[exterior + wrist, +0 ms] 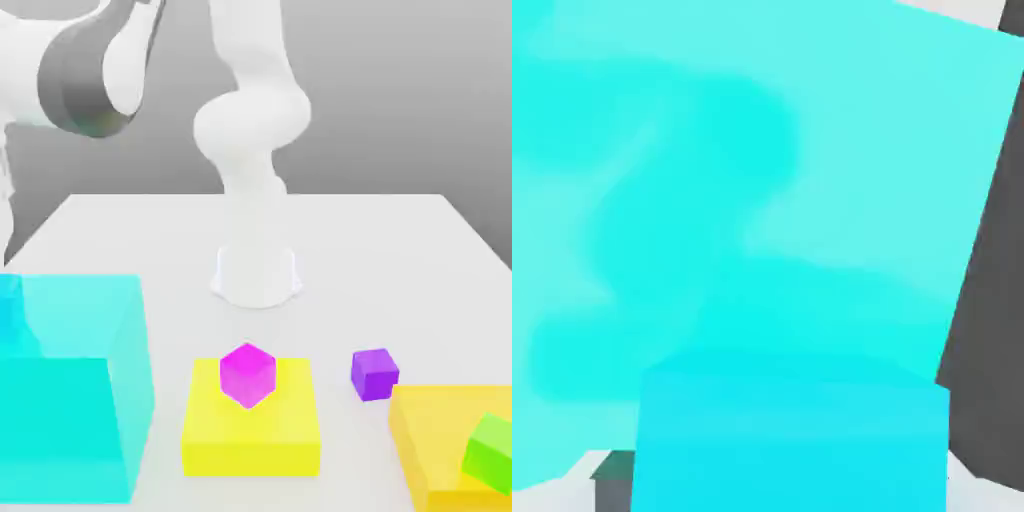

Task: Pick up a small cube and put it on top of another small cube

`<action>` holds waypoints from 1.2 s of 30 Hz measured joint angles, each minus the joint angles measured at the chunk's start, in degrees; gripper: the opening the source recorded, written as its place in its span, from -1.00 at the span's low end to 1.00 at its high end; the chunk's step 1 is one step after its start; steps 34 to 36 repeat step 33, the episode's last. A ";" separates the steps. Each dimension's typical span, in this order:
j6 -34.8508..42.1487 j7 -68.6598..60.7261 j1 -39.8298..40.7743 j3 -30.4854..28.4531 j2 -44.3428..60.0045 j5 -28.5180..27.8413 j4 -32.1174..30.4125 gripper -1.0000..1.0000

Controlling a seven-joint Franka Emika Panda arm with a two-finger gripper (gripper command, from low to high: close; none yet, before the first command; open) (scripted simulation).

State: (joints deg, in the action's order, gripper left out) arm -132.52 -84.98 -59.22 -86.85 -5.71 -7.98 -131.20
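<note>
Seemingly the task is at its carrying stage, with the stacking itself not yet done; a small blue cube point(792, 445) sits close under the hand camera, in front of the broad face of the large cyan block point(75, 385), and in the exterior view it peeks in at the left edge point(8, 308), over that block's top; it looks lifted and carried, though whether the gripper is clamped on it I cannot tell. No small cube rests on another; the magenta cube point(247, 374) sits on the yellow slab point(250, 435), the purple cube point(374, 374) stands alone on the table point(400, 250), and the green cube point(490, 452) lies tilted on the orange block point(425, 440). What is left, I judge, is 1 move: bringing the blue cube over 1 of these and setting it down squarely.
</note>
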 joint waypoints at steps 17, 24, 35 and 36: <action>3.97 22.92 -64.05 -20.61 -15.28 -16.26 4.97 -1.00; 4.96 27.65 -80.63 -23.22 -19.68 -21.80 7.81 -1.00; -0.45 31.39 -88.79 -31.82 -25.68 -30.81 7.38 1.00; -0.45 31.39 -88.79 -31.82 -25.68 -30.81 7.38 1.00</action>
